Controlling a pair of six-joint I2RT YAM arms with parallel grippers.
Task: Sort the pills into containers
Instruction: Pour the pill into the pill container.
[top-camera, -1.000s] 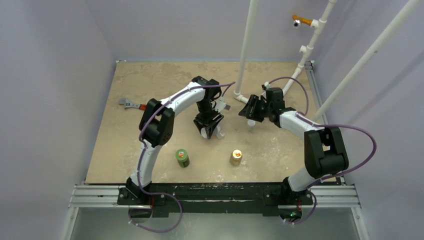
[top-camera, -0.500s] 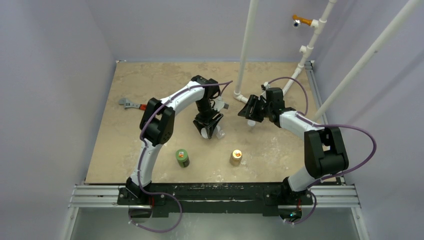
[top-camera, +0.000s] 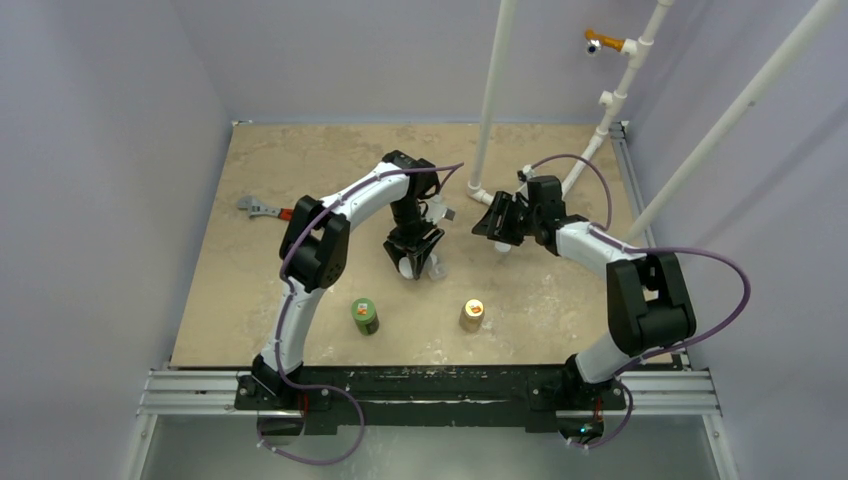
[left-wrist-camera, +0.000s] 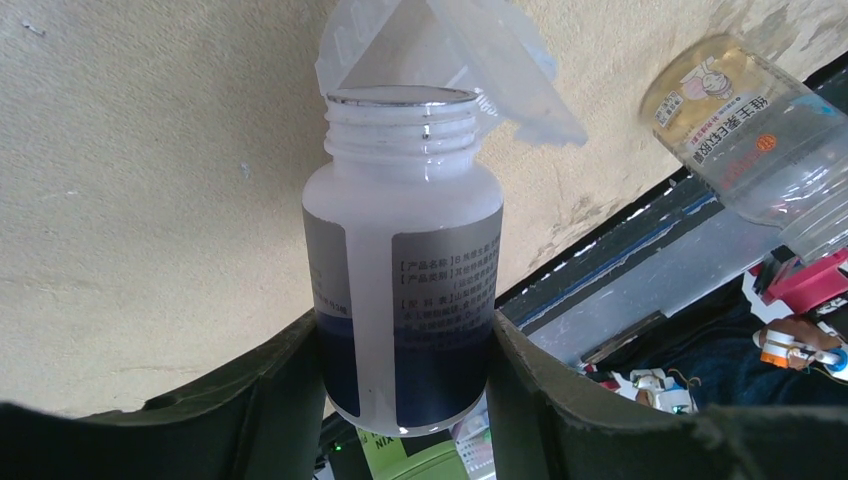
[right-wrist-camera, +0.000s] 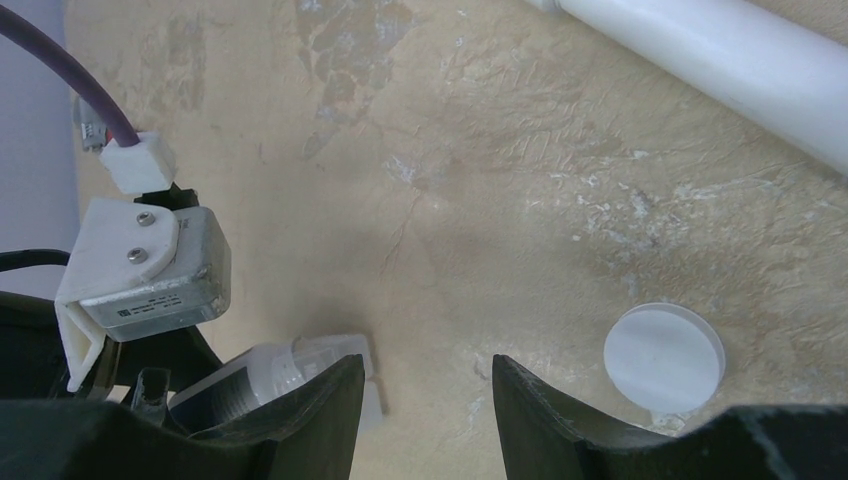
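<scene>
Both arms have crept a little to the left over the last second, the right more than the left; only the clear case on the worktop has shifted, slightly left.

The left hand is closed partway on a white bottle, one finger against each side of its labelled body. The bottle is uncapped and tipped, its mouth aimed at the clear case, which lies on the worktop just beyond the rim with what looks like a raised lid. The right hand holds nothing, its jaws about half apart, and hovers over bare worktop with the loose white cap lying near it.

No pills show at the bottle's mouth, in the case or on the worktop; they may be too small to see. Opening looks done and pouring seems to be the step in hand, so most of the sorting likely remains. A green bottle and a tan bottle stand well apart toward the near edge, upright and untouched.
</scene>
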